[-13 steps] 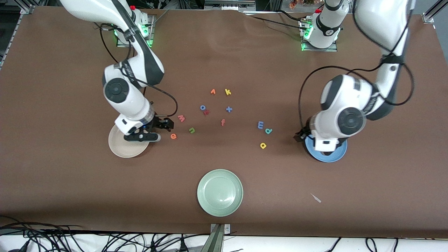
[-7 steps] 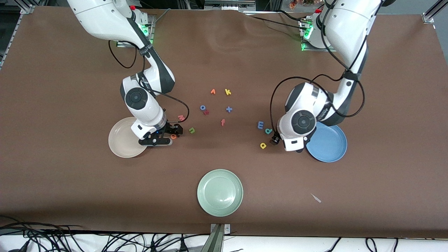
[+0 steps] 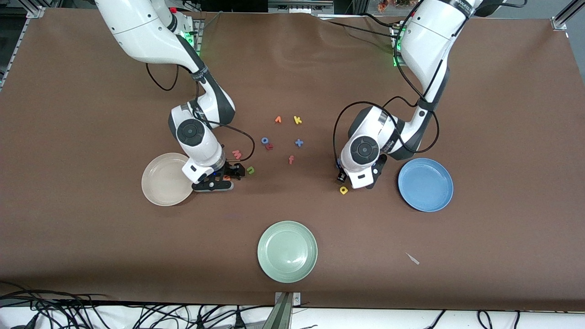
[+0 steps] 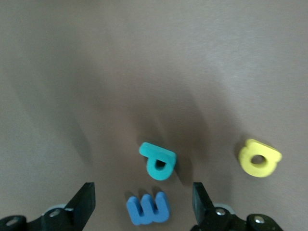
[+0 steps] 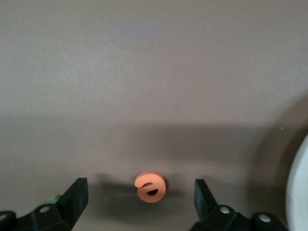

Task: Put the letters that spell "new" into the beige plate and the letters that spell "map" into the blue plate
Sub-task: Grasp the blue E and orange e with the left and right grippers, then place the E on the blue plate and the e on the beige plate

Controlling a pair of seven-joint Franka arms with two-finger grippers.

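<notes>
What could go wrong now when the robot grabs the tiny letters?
The blue m and the teal letter lie close together between the open left tool fingers, so it might pinch or push both at once. The orange e is tiny and flat between the wide-open right tool fingers, so it could slip or get nudged.

Orange e (image 5: 150,187) sits alone between wide fingers; teal letter (image 4: 158,161) and m (image 4: 148,208) crowd each other.

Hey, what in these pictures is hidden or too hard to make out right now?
- Front view: the left arm's wrist covers the blue m and teal letter.
- Front view: the right pincer mostly covers the orange e.
- Right wrist view: the beige plate is cut off by the edge.
</notes>
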